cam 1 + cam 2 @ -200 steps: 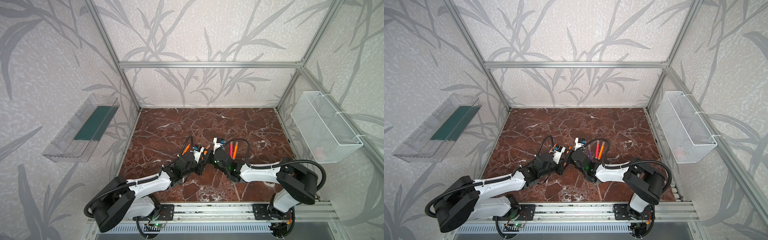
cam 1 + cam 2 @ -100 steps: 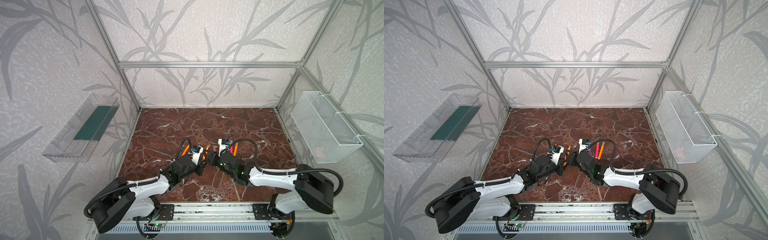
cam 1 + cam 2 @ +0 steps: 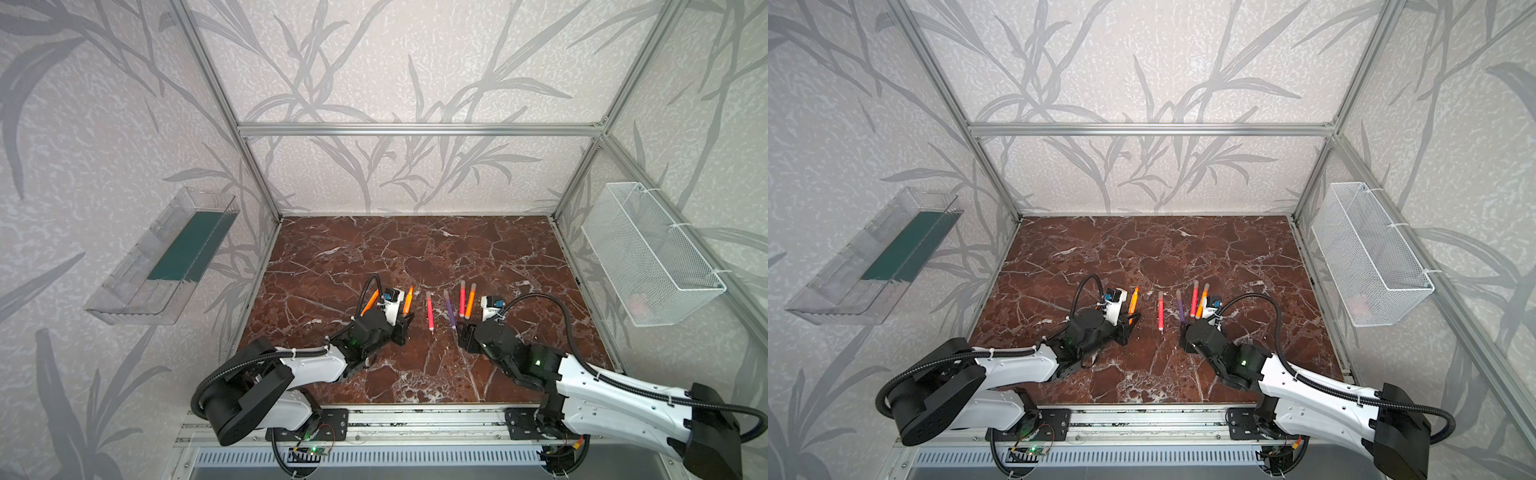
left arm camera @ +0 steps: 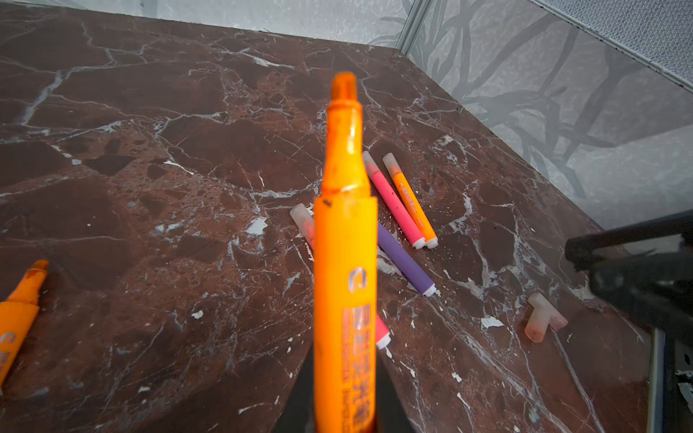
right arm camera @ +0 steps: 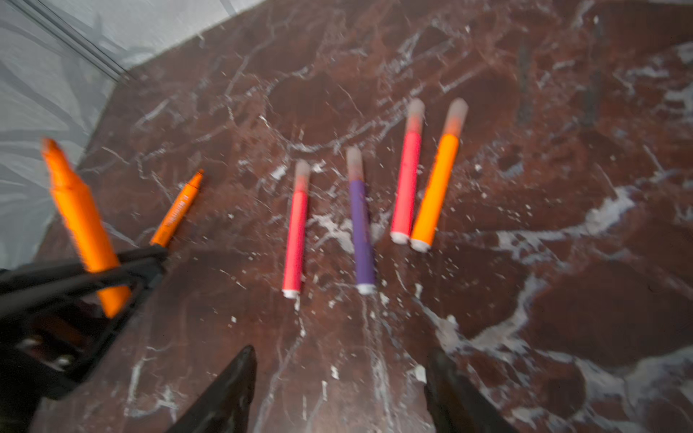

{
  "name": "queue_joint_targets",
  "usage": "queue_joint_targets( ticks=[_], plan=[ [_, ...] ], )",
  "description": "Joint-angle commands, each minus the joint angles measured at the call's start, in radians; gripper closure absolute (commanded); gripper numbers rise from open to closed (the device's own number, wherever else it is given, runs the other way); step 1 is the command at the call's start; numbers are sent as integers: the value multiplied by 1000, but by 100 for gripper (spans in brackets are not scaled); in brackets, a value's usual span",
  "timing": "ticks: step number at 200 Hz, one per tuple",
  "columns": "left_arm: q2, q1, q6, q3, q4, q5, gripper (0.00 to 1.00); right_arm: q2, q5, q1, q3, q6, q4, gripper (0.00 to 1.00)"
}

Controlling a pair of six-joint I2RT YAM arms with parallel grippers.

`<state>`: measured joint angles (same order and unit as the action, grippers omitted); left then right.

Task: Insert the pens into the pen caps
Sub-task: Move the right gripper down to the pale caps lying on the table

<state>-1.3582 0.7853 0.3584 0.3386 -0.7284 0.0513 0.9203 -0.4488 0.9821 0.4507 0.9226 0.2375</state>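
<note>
**Inspection report: four done, two open**

Brown marble worktop [image 3: 415, 249] inside leaf-papered walls [image 3: 415, 174]. I count four capped pens [image 3: 449, 309] side by side, long axes front to back, caps rearward. Left tool [image 3: 401, 328] clenched on an uncapped orange pen [image 4: 345, 262], tip up and rearward; another uncapped orange pen [image 3: 369, 303] lies beside it. Two loose pen caps [image 4: 542, 318] lie touching near the right tool [image 5: 341, 360], released and empty. A second ago both tools met mid-worktop; now they stand apart.

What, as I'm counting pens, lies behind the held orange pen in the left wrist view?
A pink pen lies behind the held orange pen: its frosted cap and white end show, its middle covered. The purple pen has its cap end covered too.
</note>
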Motion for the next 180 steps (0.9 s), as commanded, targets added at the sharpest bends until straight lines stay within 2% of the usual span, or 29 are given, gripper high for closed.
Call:
queue_joint_targets(
  ticks=[1,36,180],
  plan=[
    [24,-2,-9,-5,-43,-9,100,-21,33,-4,-52,74,94,30],
    [63,-1,-10,-20,-30,-2,100,-21,57,-6,-120,131,76,30],
    [140,0,4,-46,6,-4,100,-52,66,-5,-155,162,151,30]
  ],
)
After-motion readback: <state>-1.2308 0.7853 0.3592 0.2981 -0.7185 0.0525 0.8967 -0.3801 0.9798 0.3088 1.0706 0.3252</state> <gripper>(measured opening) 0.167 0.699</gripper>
